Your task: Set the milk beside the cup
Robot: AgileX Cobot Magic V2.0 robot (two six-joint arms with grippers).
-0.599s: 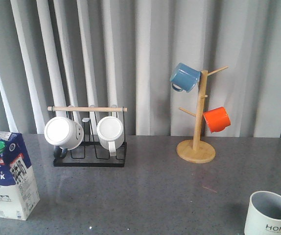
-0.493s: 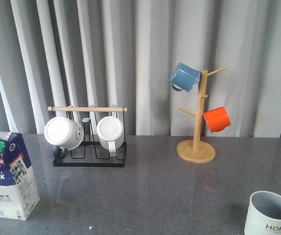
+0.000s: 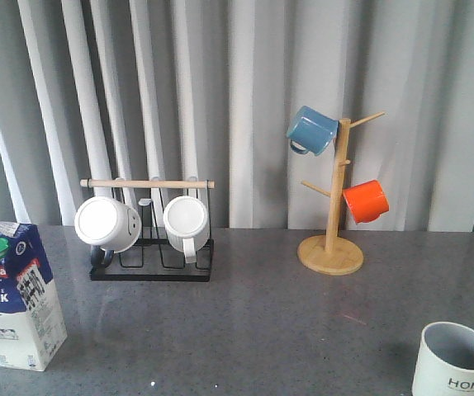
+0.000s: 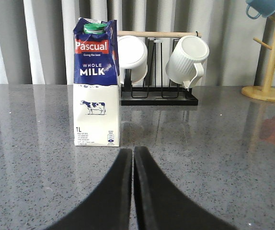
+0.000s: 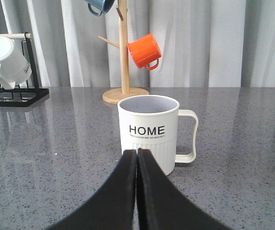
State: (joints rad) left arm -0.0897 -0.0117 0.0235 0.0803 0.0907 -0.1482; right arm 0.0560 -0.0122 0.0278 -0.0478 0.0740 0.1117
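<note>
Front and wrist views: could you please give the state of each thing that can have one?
Blue-and-white gable-top milk carton: upright, green cap on, ungrasped.
Cream ribbed HOME mug: upright, empty, far from carton.
Two white mugs: lying sideways on black rack.
Blue mug, orange mug: hung on wooden tree.
Left hand: shut, empty.
Right hand: shut, empty.

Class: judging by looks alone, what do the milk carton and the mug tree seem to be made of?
Milk carton: probably coated paperboard, going by its folded gable top, printed matte faces and green plastic-looking cap. Mug tree: light wood, perhaps bamboo, with a pale tan, smooth, unpainted look.
</note>
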